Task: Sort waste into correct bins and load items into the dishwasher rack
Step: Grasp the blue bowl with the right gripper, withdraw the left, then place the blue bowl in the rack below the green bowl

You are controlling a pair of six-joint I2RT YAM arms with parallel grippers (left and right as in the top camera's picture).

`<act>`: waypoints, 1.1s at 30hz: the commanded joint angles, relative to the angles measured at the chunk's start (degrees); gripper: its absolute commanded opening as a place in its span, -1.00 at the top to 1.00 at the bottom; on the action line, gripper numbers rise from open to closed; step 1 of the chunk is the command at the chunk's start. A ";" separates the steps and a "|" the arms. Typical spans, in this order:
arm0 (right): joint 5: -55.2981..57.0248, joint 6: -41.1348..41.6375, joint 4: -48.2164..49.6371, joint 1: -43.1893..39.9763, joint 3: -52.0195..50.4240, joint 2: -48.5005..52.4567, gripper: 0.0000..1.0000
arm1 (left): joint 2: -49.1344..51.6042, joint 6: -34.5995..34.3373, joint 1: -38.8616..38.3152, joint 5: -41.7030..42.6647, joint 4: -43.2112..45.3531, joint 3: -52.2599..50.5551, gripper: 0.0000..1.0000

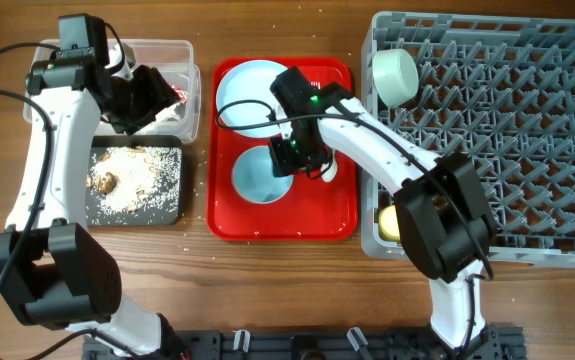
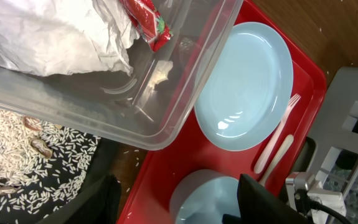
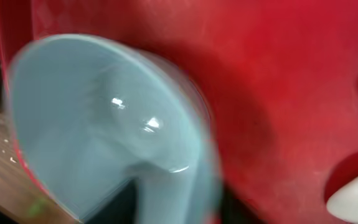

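My right gripper (image 1: 290,155) is closing on the rim of a light blue bowl (image 1: 257,180) on the red tray; the bowl (image 3: 91,112) is blurred in the right wrist view. A light blue plate (image 1: 250,85) lies at the tray's far end, with a white fork (image 2: 279,130) and spoon (image 1: 329,170) beside it. My left gripper (image 1: 145,95) is open and empty above the clear tub (image 1: 182,50), which holds the white napkin (image 2: 48,31) and red wrapper (image 2: 144,22). The black tray (image 1: 172,210) holds brown scraps and rice (image 1: 127,175). The grey rack (image 1: 507,140) holds a second bowl (image 1: 395,75) and the yellow cup (image 1: 389,222).
The red tray (image 1: 282,225) sits between the bins and the rack. Loose rice grains lie on the wood between the black tray and the red tray. The rack's pegs fill the right side.
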 commanded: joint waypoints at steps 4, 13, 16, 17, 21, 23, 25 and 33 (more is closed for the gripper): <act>1.42 2.29 -1.62 0.02 -0.15 1.14 0.91 | -0.98 -0.02 -0.11 -0.17 0.00 0.74 -0.34; 1.14 -8.70 -1.99 0.11 0.33 1.09 0.21 | -0.98 -0.04 -0.11 -0.15 0.00 0.74 -0.64; 2.56 -11.61 -2.47 0.11 0.13 1.14 0.22 | -0.98 -0.04 -0.11 -0.15 0.00 0.74 -0.76; 4.44 -12.52 -2.43 0.11 -0.20 1.14 0.22 | -0.98 -0.04 -0.11 -0.15 0.02 0.74 -0.80; 6.40 -14.49 -2.10 0.15 -0.22 1.22 0.37 | -0.98 -0.04 -0.11 -0.15 0.00 0.74 -0.89; 6.56 -15.50 -1.53 0.15 -0.22 1.57 0.50 | -0.98 -0.04 -0.11 -0.15 0.02 0.74 -1.00; 6.56 -15.76 -1.36 0.15 -0.22 2.14 0.51 | -0.98 -0.04 -0.11 -0.15 0.00 0.74 -1.00; 6.88 -11.43 -2.62 -1.60 3.13 -2.03 0.91 | -0.98 -0.07 -0.11 -0.13 0.00 0.74 -1.00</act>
